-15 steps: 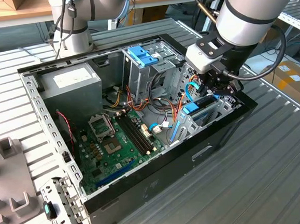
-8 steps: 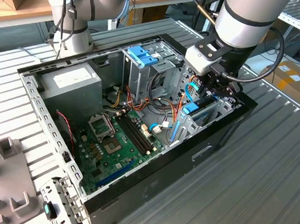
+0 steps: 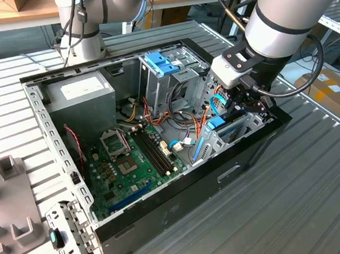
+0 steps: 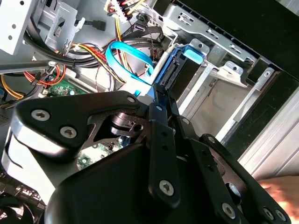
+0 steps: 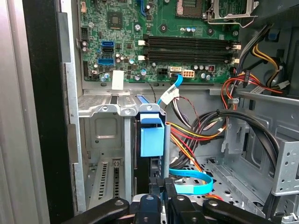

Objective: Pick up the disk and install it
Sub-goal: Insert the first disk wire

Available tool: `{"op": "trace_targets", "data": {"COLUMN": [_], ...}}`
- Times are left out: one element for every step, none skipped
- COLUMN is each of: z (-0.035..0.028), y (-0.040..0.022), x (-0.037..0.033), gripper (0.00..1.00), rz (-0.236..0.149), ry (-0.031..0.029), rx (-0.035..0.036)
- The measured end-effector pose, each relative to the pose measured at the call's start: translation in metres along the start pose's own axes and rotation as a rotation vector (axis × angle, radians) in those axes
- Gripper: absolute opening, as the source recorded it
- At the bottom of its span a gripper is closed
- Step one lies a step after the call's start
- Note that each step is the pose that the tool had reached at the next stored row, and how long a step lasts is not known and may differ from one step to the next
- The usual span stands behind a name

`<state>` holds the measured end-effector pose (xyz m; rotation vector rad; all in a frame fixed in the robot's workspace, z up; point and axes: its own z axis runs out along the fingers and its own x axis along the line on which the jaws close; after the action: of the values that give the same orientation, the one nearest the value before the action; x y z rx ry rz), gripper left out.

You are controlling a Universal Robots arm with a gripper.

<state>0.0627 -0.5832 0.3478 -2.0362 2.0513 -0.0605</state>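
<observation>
The disk (image 5: 152, 135) stands on edge in a cage (image 5: 105, 109) slot, in the case (image 3: 165, 212) corner at the exterior view's right. The gripper (image 5: 162, 195) sits at its far end, fingers drawn together. A blue cable (image 5: 191, 179) curls just beside. The first wrist view adds the motherboard (image 5: 126, 28) beyond the cage, and the exterior view adds the arm (image 3: 290, 11) above.

Your arm (image 3: 285, 18) reaches in from the exterior view's upper right, its white wrist (image 3: 230, 69) angled downward and the black claw (image 3: 250, 100) hanging low beneath it. In both wrist views, dark linkages frame the claw's tip (image 4: 161, 100) (image 5: 161, 205).
</observation>
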Motion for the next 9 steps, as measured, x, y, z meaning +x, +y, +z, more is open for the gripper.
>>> {"op": "trace_targets", "data": {"z": [0.0000, 0.0001, 0.0001, 0.0001, 0.0001, 0.0009, 0.0012, 0.0012, 0.0012], "y": [0.0000, 0.0000, 0.0001, 0.0001, 0.0001, 0.0002, 0.0003, 0.0003, 0.0003], "x": [0.0000, 0.0000, 0.0000, 0.0000, 0.0000, 0.0001, 0.0002, 0.0002, 0.0002], "gripper": [0.16, 0.16, 0.16, 0.16, 0.16, 0.16, 0.16, 0.16, 0.16], "rz": [0.000, 0.000, 0.000, 0.000, 0.000, 0.000, 0.000, 0.000, 0.000], "ry": [-0.0001, -0.0001, -0.0001, -0.0002, -0.0002, -0.0004, -0.0001, 0.0000, 0.0001], "rx": [0.0001, 0.0001, 0.0001, 0.0001, 0.0001, 0.0001, 0.0001, 0.0001, 0.0000]}}
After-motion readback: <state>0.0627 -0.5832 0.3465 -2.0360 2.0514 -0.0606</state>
